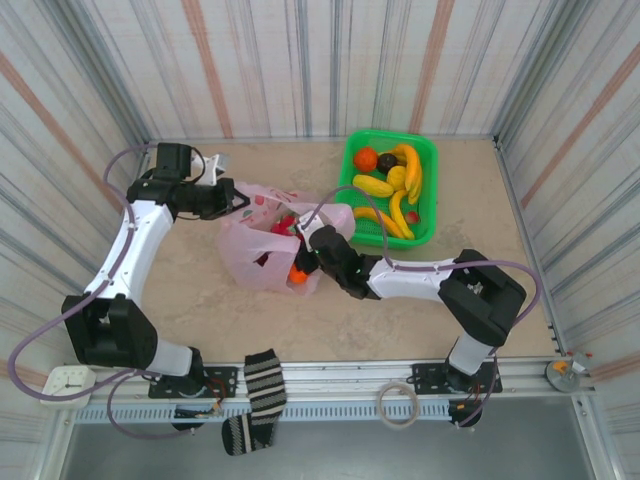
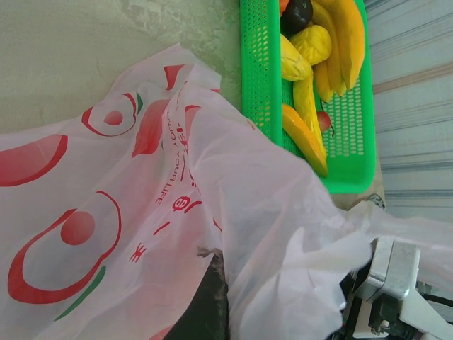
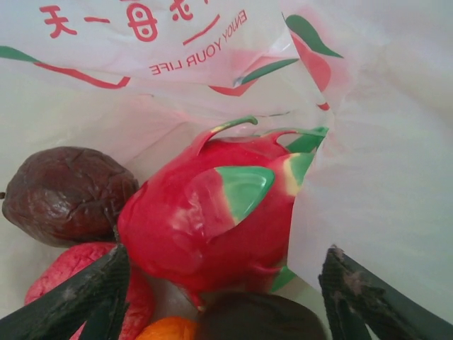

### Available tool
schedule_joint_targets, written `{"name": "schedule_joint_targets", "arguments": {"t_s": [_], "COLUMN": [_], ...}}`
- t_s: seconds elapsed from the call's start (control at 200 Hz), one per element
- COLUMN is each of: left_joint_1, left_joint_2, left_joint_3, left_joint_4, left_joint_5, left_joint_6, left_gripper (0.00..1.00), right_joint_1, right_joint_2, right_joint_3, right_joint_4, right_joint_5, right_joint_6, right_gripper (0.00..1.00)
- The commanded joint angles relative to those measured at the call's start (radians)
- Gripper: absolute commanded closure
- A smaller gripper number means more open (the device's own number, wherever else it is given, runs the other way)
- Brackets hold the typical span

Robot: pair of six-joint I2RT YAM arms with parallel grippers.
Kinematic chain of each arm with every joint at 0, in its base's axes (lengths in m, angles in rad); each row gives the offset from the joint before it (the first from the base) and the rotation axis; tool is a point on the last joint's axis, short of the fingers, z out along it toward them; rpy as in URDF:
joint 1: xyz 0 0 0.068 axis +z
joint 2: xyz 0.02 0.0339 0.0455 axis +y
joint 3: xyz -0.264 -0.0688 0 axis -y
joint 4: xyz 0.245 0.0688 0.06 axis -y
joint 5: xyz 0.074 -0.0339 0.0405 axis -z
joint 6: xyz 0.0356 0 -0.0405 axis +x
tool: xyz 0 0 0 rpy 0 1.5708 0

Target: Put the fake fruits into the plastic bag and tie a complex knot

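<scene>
While the left claw (image 1: 236, 203) pinches the pink plastic bag (image 1: 245, 257), the right claw (image 3: 226, 258) stands wide open inside it, empty. A red dragon fruit (image 3: 205, 219) lies before it.

— What do we see around us?
— On three sides, walls (image 1: 300, 60) of pale cloth with grey and rust stripes.
— And below us?
— A beige marbled table (image 1: 200, 300), evenly lit, with a metal rail (image 1: 340, 378) along our near edge.
</scene>
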State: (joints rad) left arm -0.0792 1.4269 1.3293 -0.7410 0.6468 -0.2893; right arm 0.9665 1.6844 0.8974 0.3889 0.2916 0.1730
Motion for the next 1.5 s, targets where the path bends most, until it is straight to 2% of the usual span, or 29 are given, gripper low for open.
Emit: {"name": "schedule_joint_targets", "arguments": {"t_s": [0.0,0.316,0.561,0.721,0.796,0.887,0.992,1.117,1.212,1.297,1.373,1.498], "left_joint_1": [0.008,0.012,0.022,0.025,0.024,0.024,0.024,0.024,0.024,0.024,0.024,0.022], "left_joint_2": [0.002,0.004,0.011,0.014,0.014,0.014,0.014,0.012,0.011,0.01,0.01,0.006], "left_joint_3": [0.002,0.01,0.008,0.01,0.01,0.011,0.011,0.008,0.008,0.008,0.008,0.006], "left_joint_4": [0.012,0.011,0.015,0.012,0.012,0.012,0.012,0.013,0.012,0.011,0.011,0.009], "left_joint_5": [0.022,0.025,0.032,0.034,0.037,0.038,0.042,0.044,0.048,0.055,0.059,0.065], "left_joint_6": [0.002,0.003,0.004,0.004,0.005,0.006,0.004,0.004,0.008,0.012,0.016,0.021], "left_gripper": [1.0,1.0,1.0,1.0,1.0,1.0,1.0,1.0,1.0,1.0,1.0,1.0], "right_joint_1": [-0.002,0.0,0.007,0.04,0.063,0.098,0.08,0.001,-0.112,-0.27,-0.439,-0.696], "right_joint_2": [-0.027,-0.174,-0.351,-0.497,-0.585,-0.734,-0.907,-1.034,-1.07,-1.052,-1.002,-0.855], "right_joint_3": [0.026,0.014,-0.149,-0.229,-0.256,-0.286,-0.281,-0.226,-0.187,-0.167,-0.167,-0.176], "right_joint_4": [-0.062,-0.207,-0.267,-0.38,-0.456,-0.549,-0.618,-0.68,-0.718,-0.721,-0.685,-0.471], "right_joint_5": [0.005,-0.04,-0.194,-0.308,-0.388,-0.414,-0.444,-0.541,-0.62,-0.731,-0.893,-1.212], "right_joint_6": [0.013,0.016,0.021,-0.119,-0.26,-0.406,-0.436,-0.429,-0.457,-0.48,-0.493,-0.394], "right_gripper": [0.25,0.23,0.16,0.12,0.11,0.09,0.03,0.03,0.04,0.05,0.05,0.07]}}
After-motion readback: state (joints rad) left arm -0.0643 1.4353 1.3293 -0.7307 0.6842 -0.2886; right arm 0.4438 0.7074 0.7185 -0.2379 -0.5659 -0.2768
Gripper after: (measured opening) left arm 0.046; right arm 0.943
